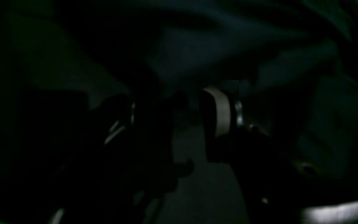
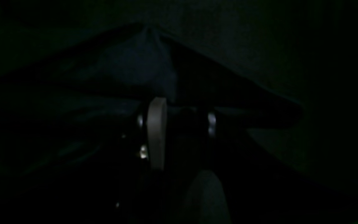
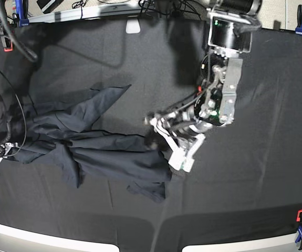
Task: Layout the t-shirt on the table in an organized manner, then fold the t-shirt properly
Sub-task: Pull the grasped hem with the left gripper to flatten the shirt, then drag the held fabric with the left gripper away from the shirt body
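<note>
Shirt [image 3: 103, 152] lies bunched on table [image 3: 256, 173].
Left gripper [image 3: 166, 144] parted at its edge; right gripper [image 2: 179, 109] parted beside cloth: pull outward evenly.

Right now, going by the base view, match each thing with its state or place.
Things:
1. t-shirt
2. left gripper
3. blue clamp
4. table

States or places:
a. jaws apart, beside the cloth's edge
b. covered in matte black
c. crumpled, not spread flat
d. at a far corner of the table

Pairs: 1-c, 2-a, 3-d, 4-b
</note>
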You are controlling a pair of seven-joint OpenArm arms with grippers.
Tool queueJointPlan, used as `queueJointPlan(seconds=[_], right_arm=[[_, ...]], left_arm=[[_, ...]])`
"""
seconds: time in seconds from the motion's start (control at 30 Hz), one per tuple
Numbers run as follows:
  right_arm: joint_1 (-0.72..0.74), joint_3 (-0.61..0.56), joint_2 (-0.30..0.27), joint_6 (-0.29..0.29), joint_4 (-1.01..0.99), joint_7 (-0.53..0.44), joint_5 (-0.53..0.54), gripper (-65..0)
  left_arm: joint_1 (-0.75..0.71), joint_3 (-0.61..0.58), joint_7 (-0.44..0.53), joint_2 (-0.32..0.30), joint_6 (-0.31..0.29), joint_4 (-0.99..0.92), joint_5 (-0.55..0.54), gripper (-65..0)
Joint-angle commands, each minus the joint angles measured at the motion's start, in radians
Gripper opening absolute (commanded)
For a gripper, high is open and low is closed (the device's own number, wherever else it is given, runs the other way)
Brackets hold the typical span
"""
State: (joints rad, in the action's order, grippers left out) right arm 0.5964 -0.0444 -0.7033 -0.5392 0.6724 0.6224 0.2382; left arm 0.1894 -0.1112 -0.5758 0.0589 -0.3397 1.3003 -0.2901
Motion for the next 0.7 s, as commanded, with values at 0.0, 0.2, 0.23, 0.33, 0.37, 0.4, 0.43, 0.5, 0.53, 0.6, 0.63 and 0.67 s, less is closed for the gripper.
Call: queueJointPlan(seconds=[0.0, 0.2, 0.23, 0.33, 0.37, 0.4, 0.43, 0.5, 0.53, 0.6, 0.63, 0.67], right_arm=[[0.032, 0.005, -0.023, -0.007, 0.016, -0.014, 0.009, -48.7], [0.033, 0.005, -0.023, -0.007, 0.016, -0.016, 0.009, -48.7], [0.033, 0.005, -0.023, -0.007, 0.016, -0.02, 0.009, -48.7], [0.033, 0.005, -0.023, -0.007, 0.016, -0.037, 0.009, -48.7], [0.033, 0.005, -0.023, -0.007, 0.016, -0.039, 0.009, -48.7], [0.033, 0.005, -0.022, -0.007, 0.016, -0.039, 0.01, -48.7], [0.033, 0.005, -0.023, -0.007, 0.016, -0.039, 0.01, -48.7], [0.032, 0.005, -0.023, -0.007, 0.016, -0.038, 0.01, -48.7], [0.032, 0.005, -0.023, -0.007, 0.016, -0.038, 0.009, -48.7], [0.033, 0.005, -0.022, -0.007, 0.016, -0.038, 0.011, -48.7], [0.032, 0.005, -0.023, -0.007, 0.016, -0.036, 0.019, -48.7], [0.032, 0.005, -0.023, -0.007, 0.016, -0.033, 0.032, -48.7]], left_arm=[[0.024, -0.002, 0.031, 0.021, 0.001, 0.014, -0.013, -39.5], [0.035, -0.002, 0.059, 0.035, 0.063, -0.069, 0.052, -39.5], [0.037, -0.002, 0.061, 0.041, 0.052, -0.089, 0.045, -39.5], [0.04, -0.002, 0.061, 0.065, -0.014, -0.129, 0.028, -39.5], [0.04, -0.002, 0.061, 0.078, -0.016, -0.137, 0.029, -39.5], [0.043, -0.002, 0.062, 0.09, -0.016, -0.141, 0.029, -39.6], [0.047, -0.011, 0.076, 0.089, -0.016, -0.144, 0.023, -39.6], [0.055, -0.031, 0.092, 0.09, -0.008, -0.145, 0.032, -39.6], [0.06, -0.038, 0.098, 0.09, 0.005, -0.145, 0.032, -39.6], [0.068, -0.042, 0.116, 0.09, 0.026, -0.145, 0.031, -39.6], [0.072, -0.042, 0.122, 0.089, 0.027, -0.145, 0.031, -39.6], [0.078, -0.042, 0.122, 0.089, 0.028, -0.146, 0.032, -39.6]])
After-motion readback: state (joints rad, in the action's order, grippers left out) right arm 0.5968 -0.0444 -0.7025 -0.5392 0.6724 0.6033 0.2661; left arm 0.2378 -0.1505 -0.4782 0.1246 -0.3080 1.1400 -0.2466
